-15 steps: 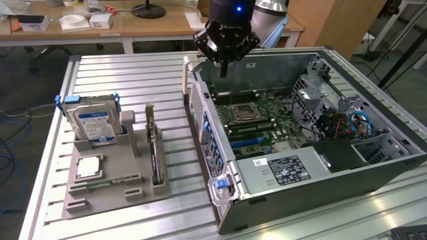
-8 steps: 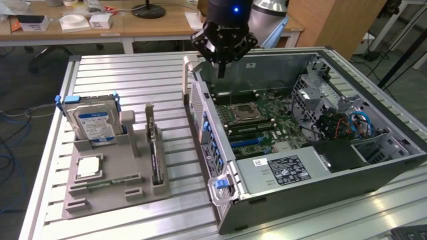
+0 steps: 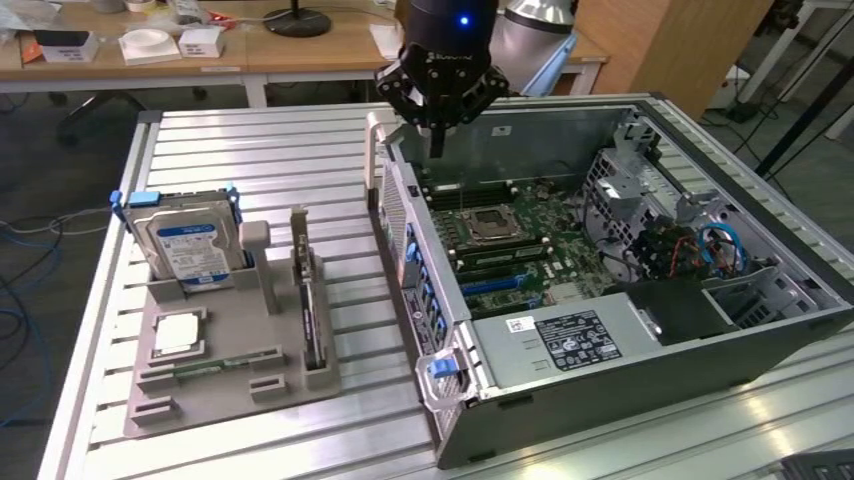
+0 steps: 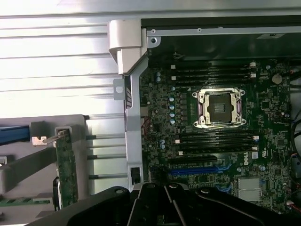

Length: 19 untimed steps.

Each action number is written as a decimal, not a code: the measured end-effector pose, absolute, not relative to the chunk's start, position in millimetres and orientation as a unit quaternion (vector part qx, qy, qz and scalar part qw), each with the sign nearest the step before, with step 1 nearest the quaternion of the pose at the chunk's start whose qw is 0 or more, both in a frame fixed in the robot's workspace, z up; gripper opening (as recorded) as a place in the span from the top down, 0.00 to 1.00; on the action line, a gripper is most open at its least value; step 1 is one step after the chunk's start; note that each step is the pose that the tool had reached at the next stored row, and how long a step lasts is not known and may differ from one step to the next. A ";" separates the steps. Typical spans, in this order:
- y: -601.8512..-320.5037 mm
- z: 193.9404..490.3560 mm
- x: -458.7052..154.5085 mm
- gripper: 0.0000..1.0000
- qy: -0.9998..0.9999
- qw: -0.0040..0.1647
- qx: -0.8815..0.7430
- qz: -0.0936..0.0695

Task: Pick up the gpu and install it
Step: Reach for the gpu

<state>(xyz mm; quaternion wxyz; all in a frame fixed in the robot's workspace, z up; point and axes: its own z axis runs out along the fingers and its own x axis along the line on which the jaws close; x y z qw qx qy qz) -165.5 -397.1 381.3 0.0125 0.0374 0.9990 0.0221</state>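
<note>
Above the open computer case (image 3: 534, 400), the empty pincer (image 3: 437, 145) hangs with its jaws closed together, while the gpu (image 3: 311, 310) stands on edge in the grey holder (image 3: 227, 400) on the counter (image 3: 254, 160), to the exterior view's left.

Open room above the gpu (image 3: 310, 310); case wall (image 3: 407, 250) stands just beside.
</note>
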 end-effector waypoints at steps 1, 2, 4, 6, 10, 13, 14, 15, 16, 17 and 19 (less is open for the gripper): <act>-397.1 381.2 -166.2 0.89 0.999 0.012 0.037 0.022; -397.0 381.0 -166.9 0.89 0.999 0.012 0.037 0.022; -397.0 380.7 -168.3 0.89 0.999 0.012 0.037 0.022; -397.0 380.4 -169.8 0.89 0.999 0.012 0.037 0.022; -397.0 379.7 -172.5 0.89 0.999 0.012 0.037 0.022; -396.9 379.2 -174.6 0.89 0.999 0.012 0.037 0.022; -396.9 379.1 -175.3 0.89 0.999 0.012 0.037 0.022; -396.9 378.9 -175.9 0.89 0.999 0.012 0.037 0.022; -396.9 378.8 -176.6 0.89 0.999 0.012 0.037 0.022; -396.9 378.6 -177.3 0.89 0.999 0.012 0.037 0.022; -396.9 378.3 -178.6 0.89 0.999 0.012 0.037 0.022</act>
